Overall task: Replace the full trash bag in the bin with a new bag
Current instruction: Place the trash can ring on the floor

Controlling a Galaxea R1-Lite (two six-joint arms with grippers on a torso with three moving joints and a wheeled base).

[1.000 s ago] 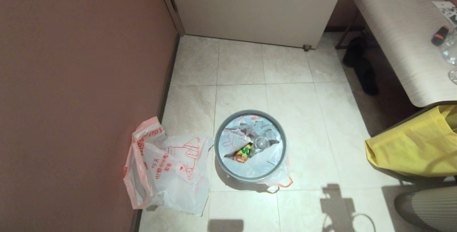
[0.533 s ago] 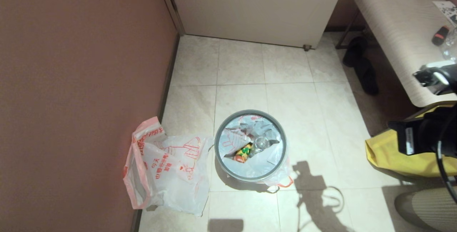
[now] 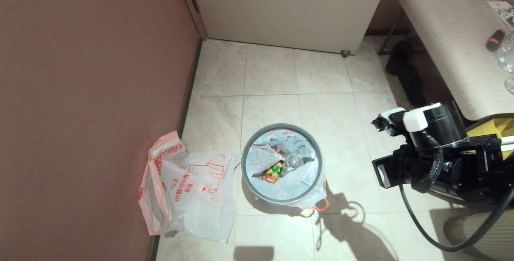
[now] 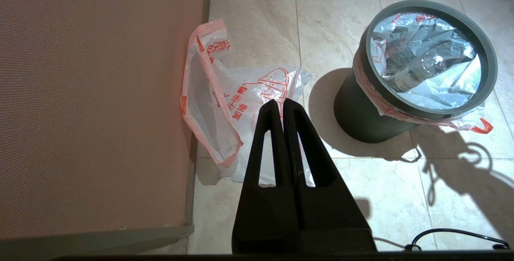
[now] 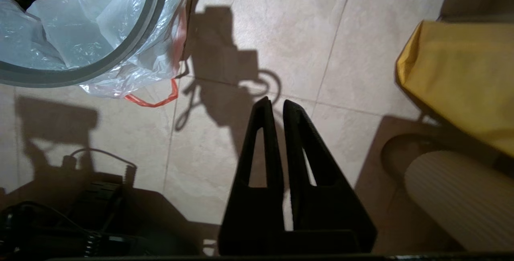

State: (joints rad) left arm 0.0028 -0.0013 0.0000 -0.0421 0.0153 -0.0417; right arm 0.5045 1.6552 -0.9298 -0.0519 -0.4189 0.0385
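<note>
- The right arm has swung into the head view from the right; its pincer (image 5: 277, 106), fingers a sliver apart and empty, hangs over bare floor tiles just beside the small round black plastic bin (image 3: 282, 164).
- The lumpy translucent full trash bag (image 3: 281, 160) still lines the bin under the grey ring; judged, removal is only starting.
- The flat translucent new bag (image 3: 188, 188) lies by the wall.
- The left pincer (image 4: 282, 104) is together, parked.

The right arm (image 3: 437, 148) was built of black housings with white caps, and a looped black cable was attached. Black tapered, triangular-cutout fingers (image 5: 263, 140) were fitted.
</note>
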